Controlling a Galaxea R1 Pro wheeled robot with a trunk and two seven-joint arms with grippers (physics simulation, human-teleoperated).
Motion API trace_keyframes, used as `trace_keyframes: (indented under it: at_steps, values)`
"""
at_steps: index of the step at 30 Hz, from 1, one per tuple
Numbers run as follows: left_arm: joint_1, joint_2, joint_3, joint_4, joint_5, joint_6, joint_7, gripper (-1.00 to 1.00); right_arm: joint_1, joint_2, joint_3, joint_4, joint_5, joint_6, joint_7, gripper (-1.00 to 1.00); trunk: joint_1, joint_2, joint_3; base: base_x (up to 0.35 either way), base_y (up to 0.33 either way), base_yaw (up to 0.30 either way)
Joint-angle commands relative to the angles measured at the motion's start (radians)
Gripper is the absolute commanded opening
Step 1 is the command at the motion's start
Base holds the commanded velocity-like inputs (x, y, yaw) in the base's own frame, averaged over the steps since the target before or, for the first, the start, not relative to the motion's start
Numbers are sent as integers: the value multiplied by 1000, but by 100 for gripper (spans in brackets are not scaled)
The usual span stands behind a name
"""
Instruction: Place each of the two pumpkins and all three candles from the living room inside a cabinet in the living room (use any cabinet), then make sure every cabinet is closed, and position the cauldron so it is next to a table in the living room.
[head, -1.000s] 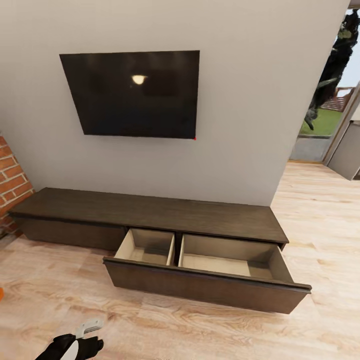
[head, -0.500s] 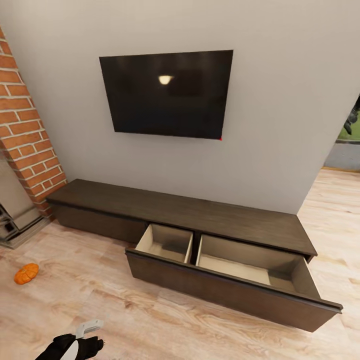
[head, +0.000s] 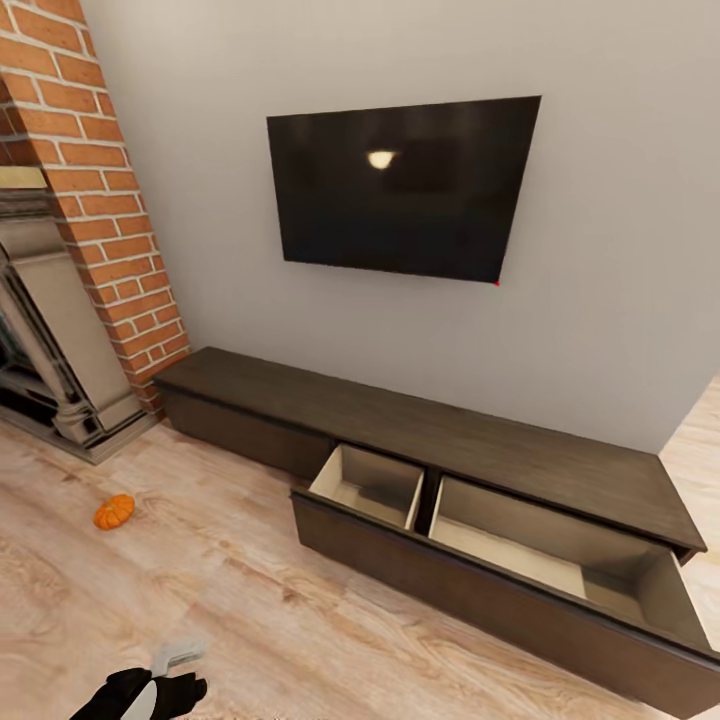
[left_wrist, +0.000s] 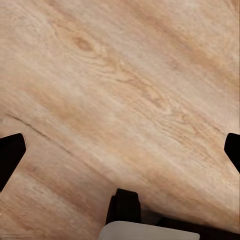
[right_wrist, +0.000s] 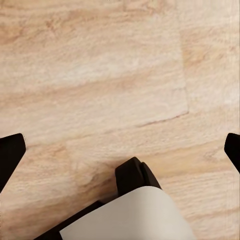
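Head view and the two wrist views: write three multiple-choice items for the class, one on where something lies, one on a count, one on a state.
1. Where does the pumpkin lie?
A. In the drawer
B. On the floor near the fireplace
C. On top of the cabinet

2. How many compartments does the pulled-out drawer show?
A. One
B. Two
C. Four

3. What state is the left gripper in?
A. Open and empty
B. Shut on a candle
C. Shut on the pumpkin

Answers:
1 B, the pumpkin sits on the wood floor by the brick fireplace.
2 B, one divider splits the drawer in two.
3 A, its fingertips stand wide apart over bare floor.
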Motion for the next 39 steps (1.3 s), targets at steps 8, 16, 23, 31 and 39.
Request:
trace_keyframes:
  at_steps: [8, 16, 23, 31, 39]
  values:
    - [-1, 1, -8, -2, 11, 3, 9, 100, 0, 0, 8, -4, -7, 5, -7, 100, 0, 0, -1, 0, 0, 290]
    - [-1, 1, -8, -2, 11, 3, 9, 100, 0, 5, 8, -4, -5, 5, -7, 100, 0, 0, -1, 0, 0, 290]
    - [-1, 1, -8, -2, 11, 3, 9, 100, 0, 5, 8, -4, -6, 5, -7, 100, 0, 0, -1, 0, 0, 290]
    - [-1, 1, -8, -2, 11, 3, 9, 100, 0, 5, 8, -4, -6, 5, -7, 100, 0, 0, -1, 0, 0, 290]
    - [-1, 1, -8, -2, 11, 3, 9, 100, 1, 6, 8, -4, -5, 5, -7, 100, 0, 0, -1, 0, 0, 290]
